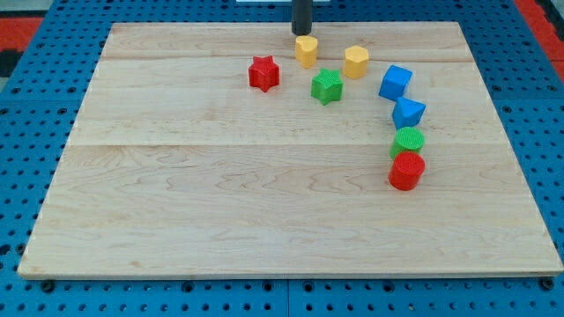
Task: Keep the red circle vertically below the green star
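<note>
The red circle stands at the view's right, touching the green circle just above it. The green star lies toward the view's top, left of and above the red circle. My tip is at the view's top edge, just above a yellow block, and up-left of the green star. The red circle is well to the right of the green star's column.
A red star lies left of the green star. A yellow hexagon lies up-right of it. A blue cube and a blue triangle run down toward the green circle. The wooden board sits on a blue pegboard.
</note>
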{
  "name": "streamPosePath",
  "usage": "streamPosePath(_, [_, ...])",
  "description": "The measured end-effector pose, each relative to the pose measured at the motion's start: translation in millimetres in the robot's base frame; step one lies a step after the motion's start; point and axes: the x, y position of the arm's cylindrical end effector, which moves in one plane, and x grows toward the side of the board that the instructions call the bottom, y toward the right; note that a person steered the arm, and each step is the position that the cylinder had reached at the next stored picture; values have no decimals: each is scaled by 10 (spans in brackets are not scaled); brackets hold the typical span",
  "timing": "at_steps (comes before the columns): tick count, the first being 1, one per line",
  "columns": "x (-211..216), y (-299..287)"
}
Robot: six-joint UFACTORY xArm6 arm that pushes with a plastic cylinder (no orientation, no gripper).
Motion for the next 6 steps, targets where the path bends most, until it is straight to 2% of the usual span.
streamPosePath(3, [494, -63])
streamPosePath(4, [369, -135])
streamPosePath(5, [122, -837])
streamPosePath(6, [159, -1654])
